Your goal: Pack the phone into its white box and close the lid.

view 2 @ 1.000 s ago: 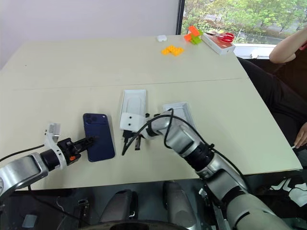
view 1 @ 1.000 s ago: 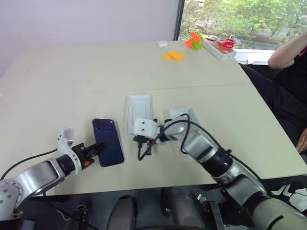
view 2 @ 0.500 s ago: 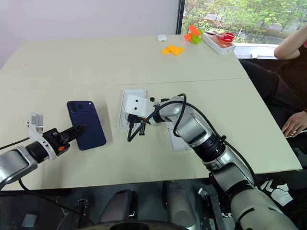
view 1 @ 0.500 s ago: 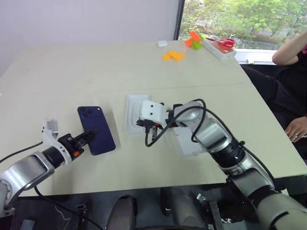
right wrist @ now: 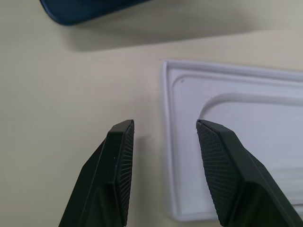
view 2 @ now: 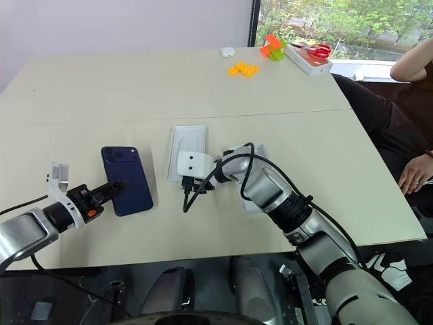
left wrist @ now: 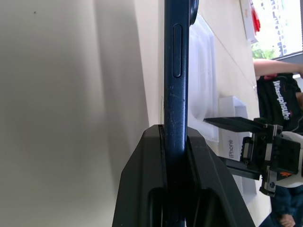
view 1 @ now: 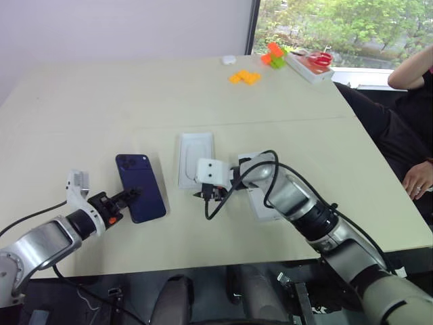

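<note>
While the left tool (view 1: 128, 196) pinches the phone (view 1: 140, 196) by the middle of its left long side, the head views show that dark navy slab lifted over the worktop (view 1: 101, 101), well left of the white pieces. The right tool (view 1: 208, 196) hangs beside the flat white insert (view 1: 196, 159), its jaws spread and holding nothing. What looks like the lid (view 1: 260, 196) lies mostly behind that arm, and I cannot tell where the white box itself sits.

From the left wrist view, the phone (left wrist: 176, 85) runs edge-on between the black fingers (left wrist: 142, 189), glossy, slim, side button showing. So narrow a grip on one long side could let it swing or slip if the arm moves fast.

From the right wrist view, the parted fingers (right wrist: 118, 165) straddle the insert's (right wrist: 227, 118) rim near a corner; closing there may merely nudge the thin piece along the worktop instead of lifting it.
</note>
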`<action>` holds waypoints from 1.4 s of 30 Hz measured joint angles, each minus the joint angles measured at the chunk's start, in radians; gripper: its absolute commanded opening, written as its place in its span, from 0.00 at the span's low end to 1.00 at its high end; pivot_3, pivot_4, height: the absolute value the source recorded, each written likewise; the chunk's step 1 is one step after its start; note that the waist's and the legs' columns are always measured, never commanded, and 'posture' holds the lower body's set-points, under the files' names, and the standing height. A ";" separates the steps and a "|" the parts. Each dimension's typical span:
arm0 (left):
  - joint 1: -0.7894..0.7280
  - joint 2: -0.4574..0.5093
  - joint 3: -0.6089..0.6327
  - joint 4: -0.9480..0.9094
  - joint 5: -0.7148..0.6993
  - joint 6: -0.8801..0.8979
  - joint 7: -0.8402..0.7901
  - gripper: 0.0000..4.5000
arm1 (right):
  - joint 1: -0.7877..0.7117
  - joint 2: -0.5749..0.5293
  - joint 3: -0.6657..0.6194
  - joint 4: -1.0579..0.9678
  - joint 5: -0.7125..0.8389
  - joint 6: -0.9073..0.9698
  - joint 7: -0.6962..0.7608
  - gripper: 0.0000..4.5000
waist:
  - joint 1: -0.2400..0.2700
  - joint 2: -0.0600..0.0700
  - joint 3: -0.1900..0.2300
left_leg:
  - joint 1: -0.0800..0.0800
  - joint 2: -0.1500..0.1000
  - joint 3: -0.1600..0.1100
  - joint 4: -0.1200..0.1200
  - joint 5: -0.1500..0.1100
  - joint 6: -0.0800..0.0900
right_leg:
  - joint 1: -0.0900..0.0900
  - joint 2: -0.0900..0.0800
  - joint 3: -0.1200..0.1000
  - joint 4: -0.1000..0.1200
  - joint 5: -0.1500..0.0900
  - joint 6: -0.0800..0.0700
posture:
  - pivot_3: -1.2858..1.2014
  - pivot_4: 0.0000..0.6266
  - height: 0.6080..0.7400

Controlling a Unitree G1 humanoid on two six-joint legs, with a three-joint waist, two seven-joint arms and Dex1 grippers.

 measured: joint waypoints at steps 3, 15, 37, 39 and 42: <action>-0.001 0.000 -0.001 0.000 0.005 0.000 -0.001 0.00 | 0.008 -0.005 0.006 -0.009 -0.010 0.004 0.000 0.30 | -0.001 0.000 0.000 | 0.000 0.000 0.000 0.000 0.000 0.000 | 0.000 0.000 0.000 0.000 0.000 0.000 | 0.52 0.24 0.99; -0.026 0.000 -0.005 0.007 -0.010 -0.007 0.001 0.00 | 0.098 -0.120 0.005 -0.202 -0.026 0.003 0.055 0.01 | 0.005 0.000 0.000 | 0.000 0.000 0.000 0.000 0.000 0.000 | 0.000 -0.001 0.000 0.000 0.000 0.001 | 0.52 0.24 0.99; -0.279 -0.246 -0.230 -0.121 -0.037 -0.033 0.256 0.00 | 0.255 -0.275 -0.137 -0.519 0.192 0.174 0.116 0.66 | 0.029 -0.001 0.000 | 0.008 -0.001 0.000 0.002 0.001 -0.001 | 0.009 0.000 0.001 0.001 0.001 -0.001 | 0.52 0.24 0.99; -0.289 -0.285 -0.248 -0.123 -0.037 -0.036 0.308 0.00 | 0.257 -0.289 -0.163 -0.522 0.210 0.176 0.112 0.66 | 0.030 -0.001 0.000 | 0.008 -0.002 0.000 0.002 0.001 -0.001 | 0.009 0.000 0.000 0.001 0.001 -0.001 | 0.52 0.24 0.99; -0.307 -0.359 -0.284 -0.120 -0.037 -0.045 0.380 0.00 | 0.257 -0.302 -0.212 -0.521 0.221 0.174 0.094 0.66 | 0.032 -0.002 0.000 | 0.010 -0.002 -0.001 0.003 0.001 -0.001 | 0.011 0.000 0.000 0.001 0.001 -0.001 | 0.52 0.24 0.99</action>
